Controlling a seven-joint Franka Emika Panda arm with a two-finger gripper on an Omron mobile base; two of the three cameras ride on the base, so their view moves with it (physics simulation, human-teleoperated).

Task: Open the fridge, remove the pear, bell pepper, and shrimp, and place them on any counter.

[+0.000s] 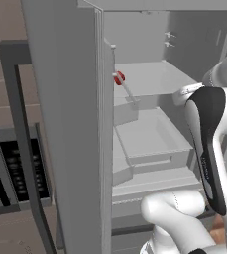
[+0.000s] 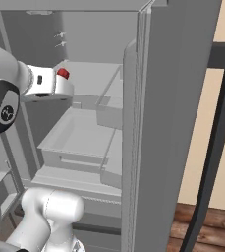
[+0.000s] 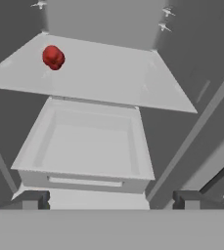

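Standing open: fridge (image 1: pixel 70 124), doors swung wide, so I log step one as done. Item on hand: bell pepper (image 3: pixel 53 57), red, resting on the upper shelf (image 3: pixel 103 78) toward its far left as my hand view has it; not yet lifted. Pear and shrimp: I cannot locate either, and nothing is confirmed on a worktop. Claw (image 3: pixel 111 200): wide open, empty, aimed at the pale drawer (image 3: pixel 84 146) under the shelf. Both base views add the doors and my arm reaching inside.

fridge shelf (image 3: pixel 108 83), bell pepper (image 3: pixel 53 57) on it
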